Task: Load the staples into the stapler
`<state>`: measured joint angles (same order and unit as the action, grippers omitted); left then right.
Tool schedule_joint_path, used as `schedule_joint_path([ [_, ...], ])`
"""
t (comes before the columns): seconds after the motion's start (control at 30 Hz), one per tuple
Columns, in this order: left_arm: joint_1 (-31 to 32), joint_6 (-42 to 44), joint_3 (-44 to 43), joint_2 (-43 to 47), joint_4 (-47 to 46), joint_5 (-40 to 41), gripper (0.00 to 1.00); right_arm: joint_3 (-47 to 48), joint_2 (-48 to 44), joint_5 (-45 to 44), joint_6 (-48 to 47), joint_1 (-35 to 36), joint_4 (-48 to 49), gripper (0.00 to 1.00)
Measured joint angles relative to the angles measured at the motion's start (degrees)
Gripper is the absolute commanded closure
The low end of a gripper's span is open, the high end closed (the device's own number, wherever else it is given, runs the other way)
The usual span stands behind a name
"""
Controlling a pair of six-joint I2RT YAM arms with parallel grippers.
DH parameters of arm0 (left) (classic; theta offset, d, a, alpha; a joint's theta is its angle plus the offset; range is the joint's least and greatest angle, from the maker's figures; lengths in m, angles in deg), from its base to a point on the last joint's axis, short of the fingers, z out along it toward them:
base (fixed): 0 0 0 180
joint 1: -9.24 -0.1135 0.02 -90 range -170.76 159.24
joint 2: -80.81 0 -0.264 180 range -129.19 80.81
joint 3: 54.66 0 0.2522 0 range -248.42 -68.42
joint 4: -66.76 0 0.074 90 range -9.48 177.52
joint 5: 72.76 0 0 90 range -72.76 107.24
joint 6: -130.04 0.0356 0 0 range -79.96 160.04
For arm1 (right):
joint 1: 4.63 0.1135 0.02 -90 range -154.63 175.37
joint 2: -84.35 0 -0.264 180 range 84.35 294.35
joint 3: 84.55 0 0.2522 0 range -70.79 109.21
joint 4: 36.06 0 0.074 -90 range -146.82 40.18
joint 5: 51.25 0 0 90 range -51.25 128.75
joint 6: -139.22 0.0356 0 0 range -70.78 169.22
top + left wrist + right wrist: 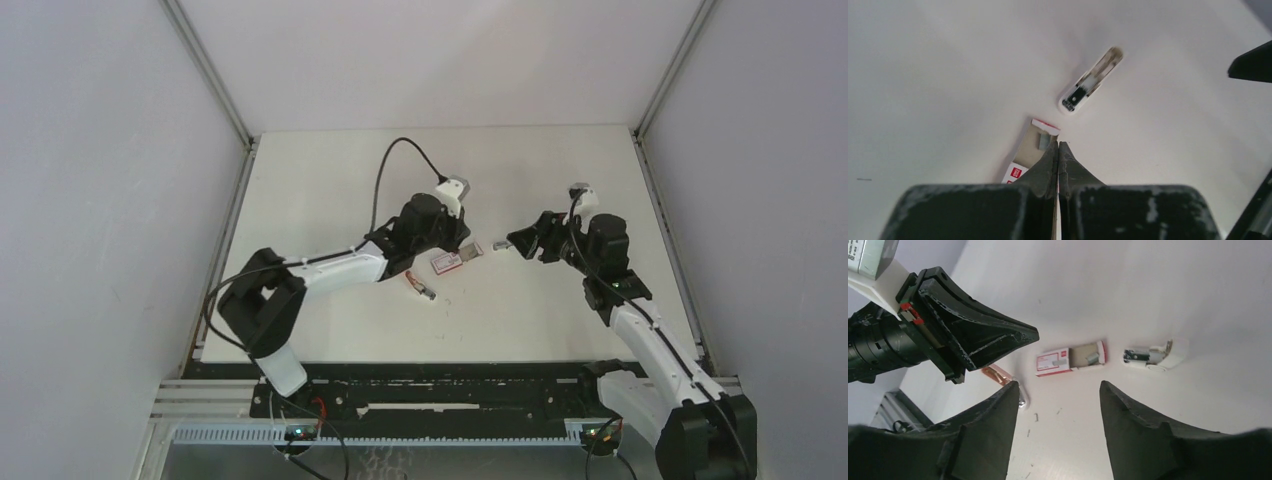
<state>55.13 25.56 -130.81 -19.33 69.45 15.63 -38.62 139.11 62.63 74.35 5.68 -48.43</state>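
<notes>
- A small reddish clip-like piece [425, 287] lies nearest the arm bases on the white table [330, 180].
- Just beyond it is the staples box [1054, 361], lying flat, its inner tray [1088, 354] slid out toward the stapler [1154, 356].
- Left gripper [1058, 146] — fingers pressed together, tips over the open tray.
- The white stapler lies just beside the tray's end.
- Right gripper [1058, 387] — fingers apart, holding nothing, near the stapler.

Staple box [447, 263]: on table [330, 180], tray end toward stapler.
Stapler [497, 246]: just right of box, apart.
Clip-like piece [422, 285]: nearer, left of box.
</notes>
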Motion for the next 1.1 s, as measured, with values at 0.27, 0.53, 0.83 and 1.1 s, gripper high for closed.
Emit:
schedule_joint_path([
  [0.27, -0.02, -2.38, 3.08, 5.46, -2.95, -0.35, 0.86, -0.39, -5.64, 4.9, 0.17, -1.33, 2.73, 0.35],
  [0.53, -0.02, -1.88, -1.2, -6.54, 0.42, -0.17, 0.68, -1.16, -4.44, 5.35, -0.07, -1.27, 2.64, 0.32],
  [0.83, -0.04, -0.92, -8.17, -12.5, 5.07, 4.07, 0.72, -1.2, -2.51, 3.65, -0.07, -0.5, 2.64, 0.35],
  [1.1, -0.04, -0.5, -10.56, -14.86, 6.12, 4.52, 0.76, -1.51, -1.57, 3.39, -0.04, -0.46, 2.62, 0.36],
])
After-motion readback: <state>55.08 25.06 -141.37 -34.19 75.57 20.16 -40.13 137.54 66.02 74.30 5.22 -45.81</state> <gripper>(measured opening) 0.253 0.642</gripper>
